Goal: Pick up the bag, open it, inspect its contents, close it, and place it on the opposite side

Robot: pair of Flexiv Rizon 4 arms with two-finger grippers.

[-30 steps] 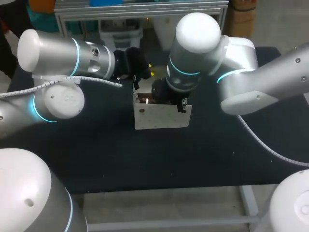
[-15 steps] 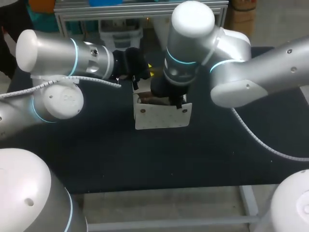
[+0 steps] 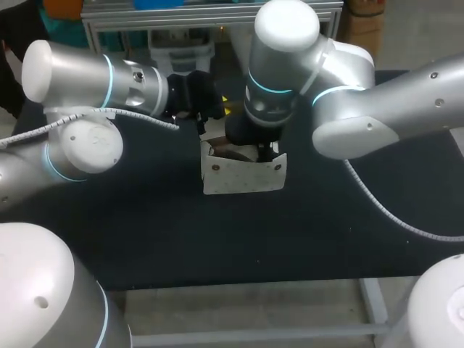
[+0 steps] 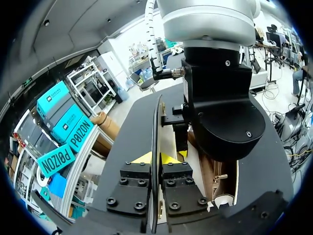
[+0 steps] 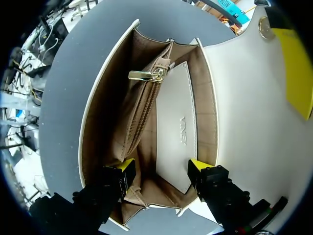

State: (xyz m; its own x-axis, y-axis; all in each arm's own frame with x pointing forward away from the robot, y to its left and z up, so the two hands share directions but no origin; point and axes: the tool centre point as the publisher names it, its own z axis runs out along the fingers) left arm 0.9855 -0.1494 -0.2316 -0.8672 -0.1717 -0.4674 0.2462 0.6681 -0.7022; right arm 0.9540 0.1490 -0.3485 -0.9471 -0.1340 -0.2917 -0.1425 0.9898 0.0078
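Head: bag (image 3: 243, 175) stands open mid-table (image 3: 181, 239). Left arm (image 3: 109, 83) lies level, reaching its back-left corner. Right arm (image 3: 348, 109) points its wrist straight down into the mouth.

Left wrist: left gripper (image 4: 156, 159) clamped tight on the flap (image 4: 167, 139), which runs edge-on between its 2 fingers.

Right wrist: right gripper (image 5: 163, 169) spread wide, both yellow tips inside the bag. White panel (image 5: 176, 127) between them, zip pocket (image 5: 146, 107) by 1 tip. Can't tell if the tips touch the lining.
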